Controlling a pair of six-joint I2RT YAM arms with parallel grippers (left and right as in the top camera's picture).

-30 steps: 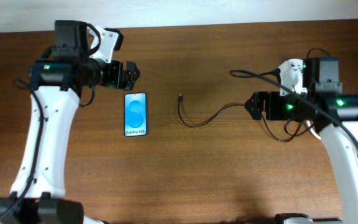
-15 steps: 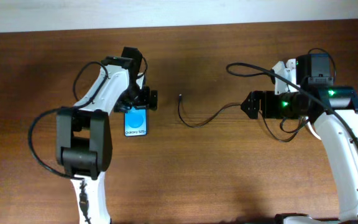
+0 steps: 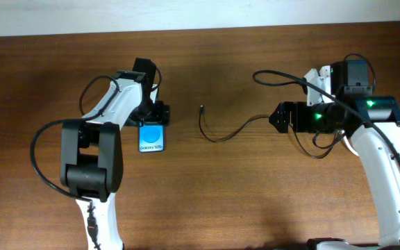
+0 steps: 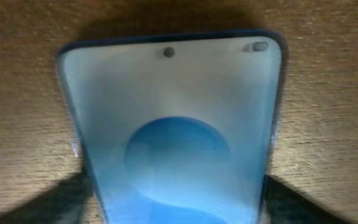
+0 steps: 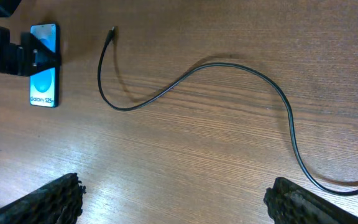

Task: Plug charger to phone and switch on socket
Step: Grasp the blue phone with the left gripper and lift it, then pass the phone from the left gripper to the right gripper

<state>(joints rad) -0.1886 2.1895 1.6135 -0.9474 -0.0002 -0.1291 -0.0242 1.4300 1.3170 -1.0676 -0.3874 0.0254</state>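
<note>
The phone lies flat on the wooden table, screen lit blue with "Galaxy S25" text. It also shows in the left wrist view and the right wrist view. My left gripper is low over the phone's far end, open, with one finger on each long side; a thin gap shows at one finger. The charger cable snakes across the table, its tip free to the right of the phone; it also shows in the right wrist view. My right gripper is open and empty. The socket is out of view.
A black robot cable loops near the right arm. The table's far edge meets a pale wall at the top.
My left arm has come almost straight down over the phone's far end, fingers now on either side of it. The right arm shifted only slightly. The cable has not moved.
</note>
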